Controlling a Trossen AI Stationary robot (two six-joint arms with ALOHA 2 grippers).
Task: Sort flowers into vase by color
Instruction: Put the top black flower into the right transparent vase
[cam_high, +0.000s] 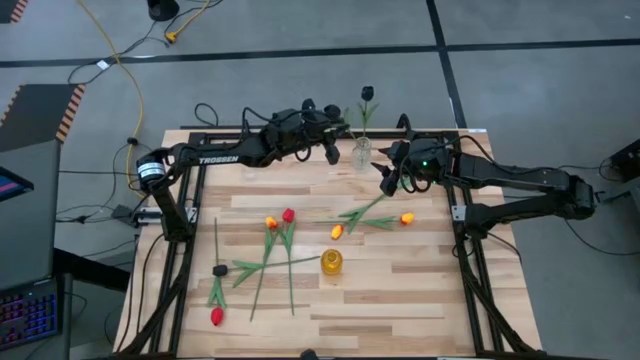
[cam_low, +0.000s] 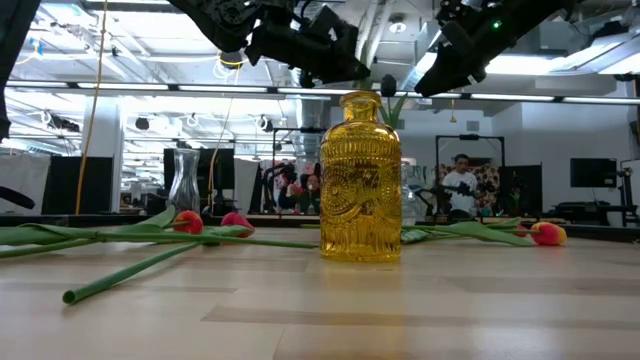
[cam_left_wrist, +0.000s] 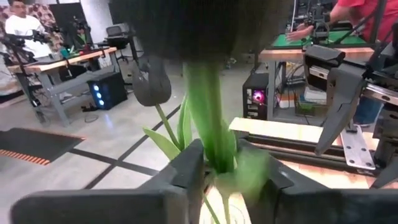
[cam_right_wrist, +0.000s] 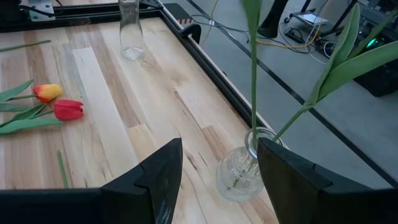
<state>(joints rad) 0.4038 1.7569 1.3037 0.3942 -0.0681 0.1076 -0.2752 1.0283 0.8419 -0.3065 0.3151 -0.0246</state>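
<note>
Yellow vase (cam_low: 361, 178) stands nearest; left tool (cam_high: 331, 150) grips the black tulip's stem (cam_left_wrist: 211, 124); right tool (cam_high: 392, 181) wide.

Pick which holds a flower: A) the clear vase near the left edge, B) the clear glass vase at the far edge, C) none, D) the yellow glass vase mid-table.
B: a black tulip on a green stem stands in the clear glass vase at the far edge; the yellow glass vase is empty.

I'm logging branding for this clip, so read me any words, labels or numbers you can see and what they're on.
"TROSSEN": white letters on the left arm, high view.
Nothing else is readable: the embossed pattern on the yellow glass vase forms no letters, and background screens and signs are too blurred.
</note>
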